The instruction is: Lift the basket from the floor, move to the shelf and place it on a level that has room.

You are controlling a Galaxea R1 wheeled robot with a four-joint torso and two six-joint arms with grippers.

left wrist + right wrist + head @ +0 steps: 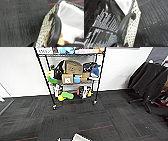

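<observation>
Nearest the camera, at the bottom centre of the head view, a pale corner of the basket (79,137) pokes into the frame, close under the robot. The left wrist view looks along one short side of it: checkered weave, a dark looped handle (56,30) curving over the side, white lining on the right of the frame, and something tan lying inside near the lower right. The right wrist view gives the opposite side, with its own dark handle (122,27) arching across the middle and a dark printed item on the left of the frame, seemingly inside the basket. Neither wrist view lets me make out fingers, so I cannot tell whether either gripper is closed on a handle or spread wide; nor can I tell whether the basket rests on the floor (112,119) or hangs just above it. Beyond lies a broad stretch of dark carpet with faint reddish lines. Farther off, at upper centre, the shelf (72,74) stands against the white wall, its visible tiers crowded with boxes (71,70) and toys. A dark office chair (150,82) sits at the right. As a judgement, the arms are placed at both handles, while the trip to the shelf and the placing are not yet done.
</observation>
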